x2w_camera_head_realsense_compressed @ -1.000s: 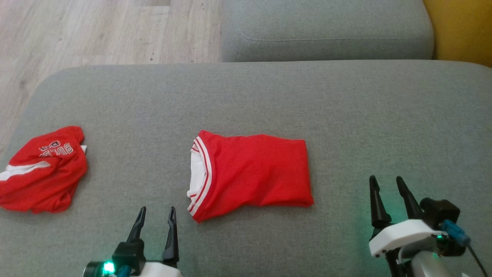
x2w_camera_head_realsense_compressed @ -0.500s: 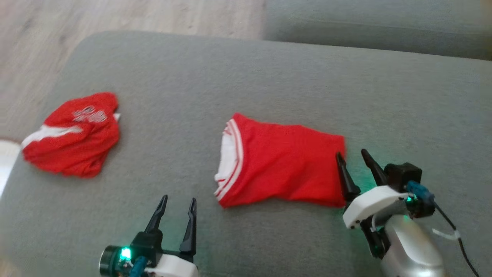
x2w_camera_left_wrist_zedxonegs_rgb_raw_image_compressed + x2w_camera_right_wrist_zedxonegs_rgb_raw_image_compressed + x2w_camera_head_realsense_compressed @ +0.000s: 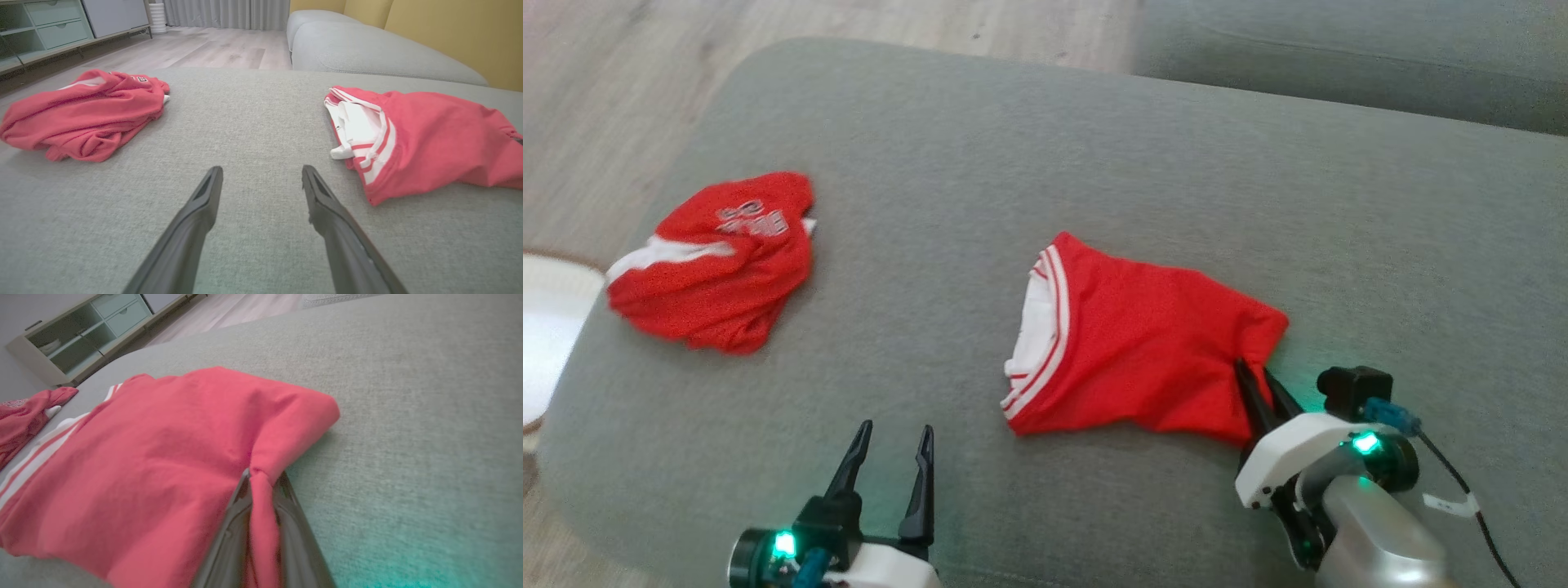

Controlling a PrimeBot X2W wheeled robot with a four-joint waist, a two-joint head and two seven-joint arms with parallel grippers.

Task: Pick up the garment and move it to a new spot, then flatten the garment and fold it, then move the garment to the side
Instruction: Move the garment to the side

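Head view shows you the folded red garment [image 3: 1143, 343] lying near the middle of the grey sofa cushion [image 3: 1013, 147], its white-striped collar end turned toward the robot's left. Your right gripper [image 3: 1254, 371] sits at the garment's right edge with its fingers drawn together on a pinch of the red cloth, and the fabric puckers toward that spot. Your left gripper [image 3: 894, 431] hovers over bare cushion near the front edge, fingers apart, well clear of the garment. A second red garment [image 3: 719, 261], crumpled and showing a white band and lettering, lies far over on the left of the cushion, with wooden floor [image 3: 605, 82] beyond. Left wrist view gives you the left gripper [image 3: 261, 169] with its two fingers spread over grey fabric, the garment [image 3: 429, 143] to its right and the second red garment [image 3: 86, 114] to its left. Right wrist view puts you right at the grip: the right gripper [image 3: 263, 475] is clamped on a ridge of the garment [image 3: 163, 449] at its corner, cloth bunched between the fingers [image 3: 229, 531], and a cabinet [image 3: 81, 335] stands in the background.
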